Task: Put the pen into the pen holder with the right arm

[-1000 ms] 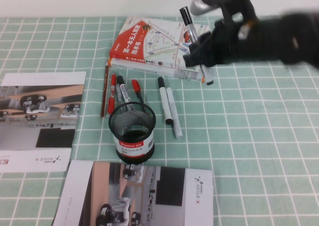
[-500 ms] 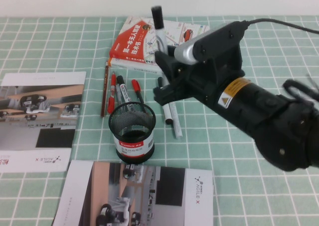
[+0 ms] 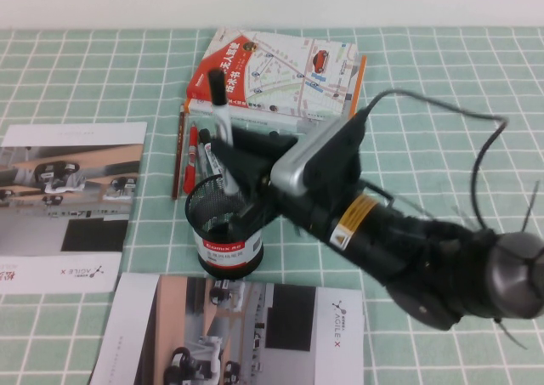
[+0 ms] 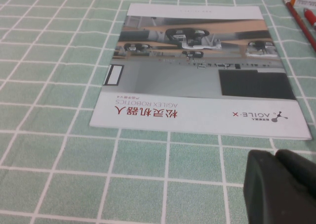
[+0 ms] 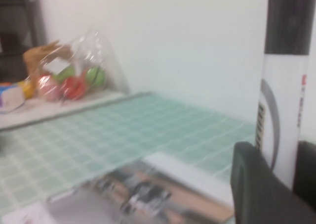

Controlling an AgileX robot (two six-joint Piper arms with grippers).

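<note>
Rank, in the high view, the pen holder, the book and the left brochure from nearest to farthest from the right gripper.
The right gripper holds the pen.
1. Pen holder: just below it.
2. Book: behind, at the far edge.
3. Left brochure: far on the robot's left.

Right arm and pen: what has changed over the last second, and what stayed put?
The right pincer, still shut on the pen, swung from above the book leftward and toward the robot, ending at the pen holder with the pen upright, black cap up, its lower end at the rim. The holder, loose markers, brochures and left pincer stayed put.
</note>
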